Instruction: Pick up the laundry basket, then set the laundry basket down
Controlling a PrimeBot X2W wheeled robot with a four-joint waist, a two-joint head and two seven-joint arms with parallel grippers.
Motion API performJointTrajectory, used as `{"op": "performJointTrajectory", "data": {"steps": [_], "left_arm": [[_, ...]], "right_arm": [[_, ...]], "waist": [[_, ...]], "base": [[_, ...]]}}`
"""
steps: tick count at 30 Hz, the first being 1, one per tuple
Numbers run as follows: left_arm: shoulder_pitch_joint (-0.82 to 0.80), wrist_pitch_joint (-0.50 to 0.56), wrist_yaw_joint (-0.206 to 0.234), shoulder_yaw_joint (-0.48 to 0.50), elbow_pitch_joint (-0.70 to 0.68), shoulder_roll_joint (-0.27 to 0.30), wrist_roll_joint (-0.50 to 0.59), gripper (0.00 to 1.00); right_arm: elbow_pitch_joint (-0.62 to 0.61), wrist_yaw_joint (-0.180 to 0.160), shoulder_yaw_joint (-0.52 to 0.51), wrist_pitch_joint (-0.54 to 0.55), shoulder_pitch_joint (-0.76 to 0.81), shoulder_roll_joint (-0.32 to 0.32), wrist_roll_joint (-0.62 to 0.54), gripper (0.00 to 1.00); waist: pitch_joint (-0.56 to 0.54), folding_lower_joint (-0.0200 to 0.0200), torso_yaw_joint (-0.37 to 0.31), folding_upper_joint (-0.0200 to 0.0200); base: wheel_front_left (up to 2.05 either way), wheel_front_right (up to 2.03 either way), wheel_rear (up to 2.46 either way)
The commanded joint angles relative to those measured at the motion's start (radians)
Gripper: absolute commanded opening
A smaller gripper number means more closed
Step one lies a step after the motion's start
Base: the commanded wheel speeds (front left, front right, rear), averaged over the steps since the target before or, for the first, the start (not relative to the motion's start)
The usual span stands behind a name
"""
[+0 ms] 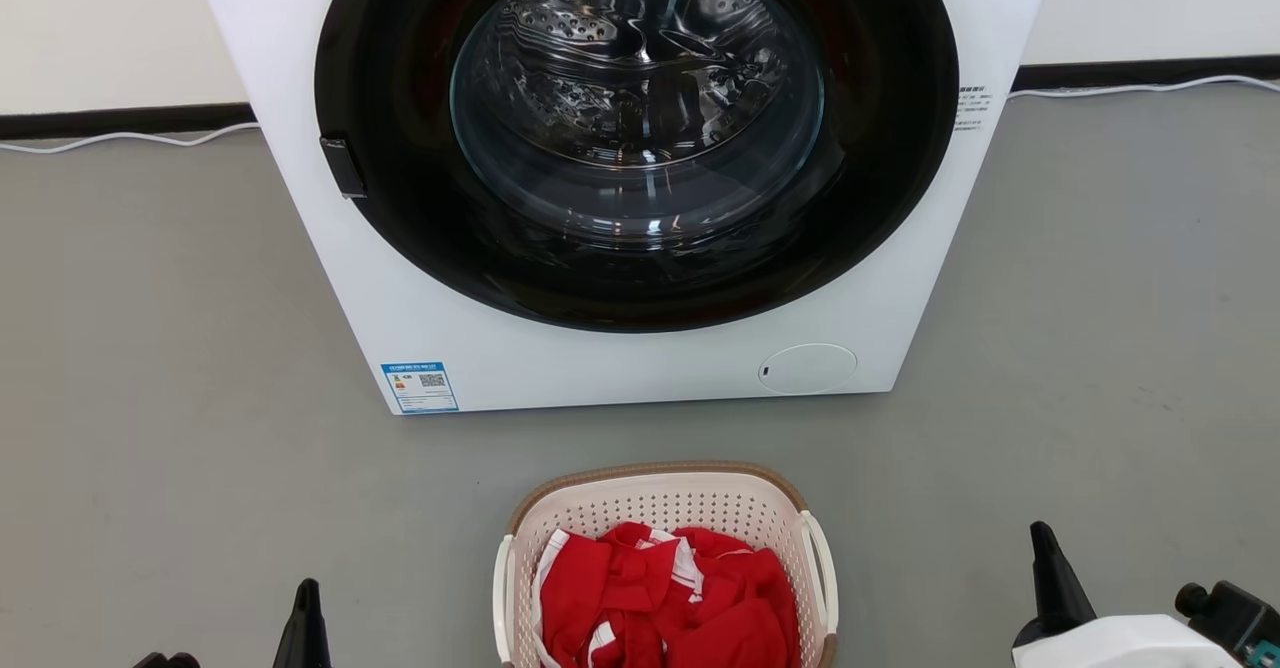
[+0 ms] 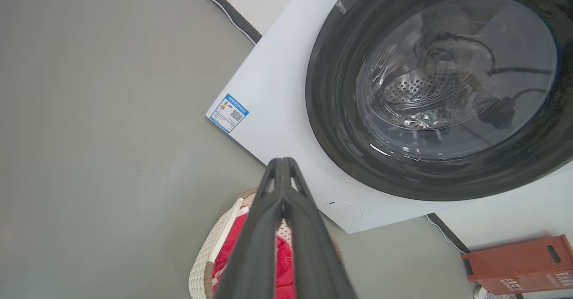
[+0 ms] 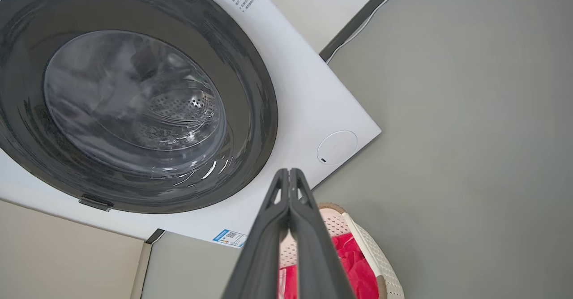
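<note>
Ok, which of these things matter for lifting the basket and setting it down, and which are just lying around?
For the job:
laundry basket, carrying red clothes
left hand and right hand, both shut

Just there:
washer, door closed
white cable along the wall
red box on the floor

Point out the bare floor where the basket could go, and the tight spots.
Bare floor lies either side of the laundry basket, out to the left gripper and the right gripper. Wider patches flank the washer on both sides. Tightest is the strip between basket and washer front.
</note>
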Motion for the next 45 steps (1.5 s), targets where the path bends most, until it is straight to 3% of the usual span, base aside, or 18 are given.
{"op": "performJointTrajectory", "data": {"steps": [1, 45], "left_arm": [[-0.047, 0.006, -0.011, 0.026, -0.019, 0.015, -0.038, 0.00], [-0.114, 0.131, -0.062, 0.110, -0.009, 0.019, -0.503, 0.00]], "right_arm": [[-0.033, 0.000, 0.000, 0.009, -0.033, -0.016, 0.035, 0.00], [-0.077, -0.001, -0.068, 0.132, -0.047, -0.020, 0.506, 0.00]], "waist": [[-0.001, -0.0001, 0.000, 0.0000], [-0.016, -0.0001, 0.007, 0.0000]], "base": [[0.00, 0.00, 0.00], [0.00, 0.00, 0.00]]}}
